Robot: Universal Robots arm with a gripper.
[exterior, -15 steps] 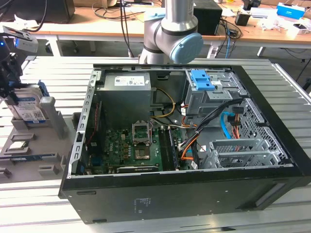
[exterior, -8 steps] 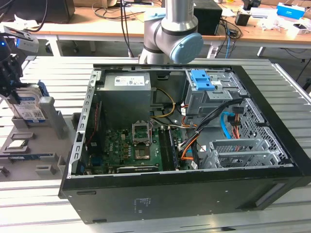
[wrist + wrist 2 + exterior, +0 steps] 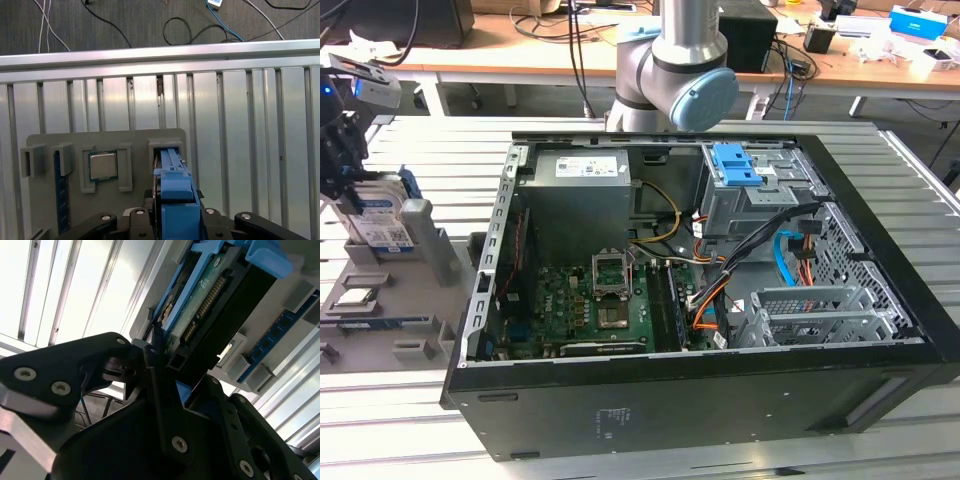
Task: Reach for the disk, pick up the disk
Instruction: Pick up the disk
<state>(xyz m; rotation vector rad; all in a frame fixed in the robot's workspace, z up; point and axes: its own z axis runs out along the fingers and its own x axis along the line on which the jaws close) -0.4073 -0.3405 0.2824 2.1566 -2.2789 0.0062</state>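
in the exterior view the disk (image 3: 380, 220) stands upright in the grey holder (image 3: 425, 255), and the gripper (image 3: 348, 178) is just above it. in the second wrist view the gripper is around the disk's end; whether the jaws press it, i cannot tell. in the first wrist view the disk sits in the holder's slot, near the chip (image 3: 103, 165).

Silver-grey tubular arm (image 3: 682, 20), pale blue joint cap (image 3: 706, 98), matte black linkage plates (image 3: 55, 380) with round silver screw heads (image 3: 179, 443)

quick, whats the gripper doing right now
gripper: closed on the disk, which stands in the gray holder
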